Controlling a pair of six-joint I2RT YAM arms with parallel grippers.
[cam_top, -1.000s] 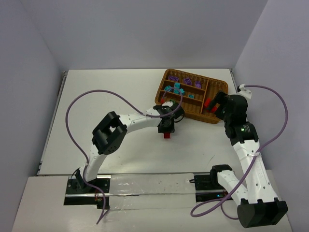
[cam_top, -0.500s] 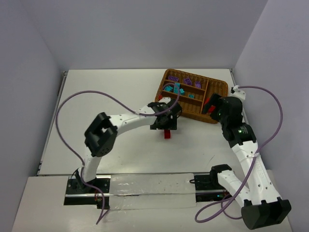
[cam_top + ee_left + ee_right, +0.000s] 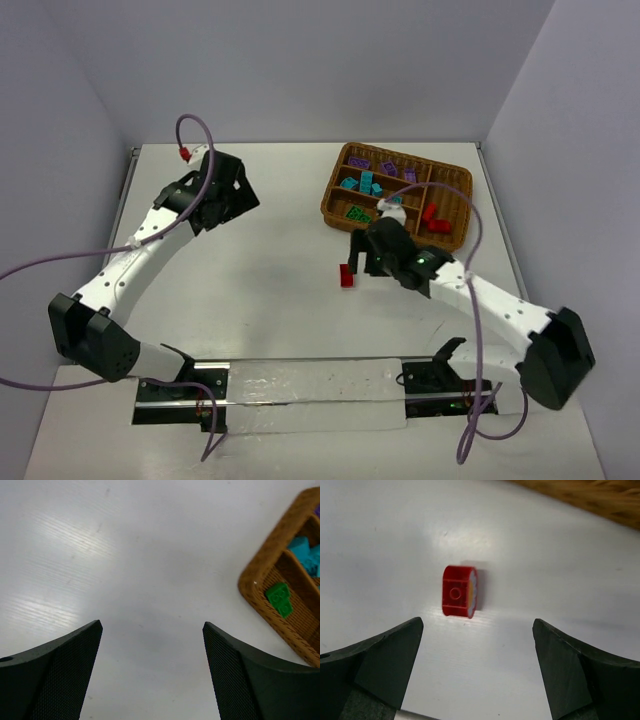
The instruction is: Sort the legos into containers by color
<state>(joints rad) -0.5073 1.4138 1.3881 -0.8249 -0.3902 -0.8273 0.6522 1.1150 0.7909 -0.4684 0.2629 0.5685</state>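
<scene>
One red lego [image 3: 346, 276] lies alone on the white table, in front of the brown wicker tray [image 3: 452, 178]. My right gripper [image 3: 354, 260] hangs open just beside and above it. In the right wrist view the red lego [image 3: 460, 591] sits ahead of the right gripper [image 3: 477, 622], untouched. The tray's compartments hold purple legos [image 3: 385, 167], teal legos [image 3: 362, 183], green legos [image 3: 357, 212] and red legos [image 3: 432, 215]. My left gripper [image 3: 238, 198] is open and empty at the far left. Its wrist view shows the left gripper [image 3: 151, 625] over bare table, with the tray corner [image 3: 265, 565] and a green lego [image 3: 279, 598] at the right.
White walls close in the table at the back and both sides. The left arm's purple cable [image 3: 185, 135] loops above the table's far-left corner. The right arm [image 3: 500, 310] stretches across the near right of the table. A clear strip [image 3: 300, 385] runs along the near edge.
The left gripper opened, left the red lego on the table and swung away to the far left. The right arm came from the tray down to the red lego.
</scene>
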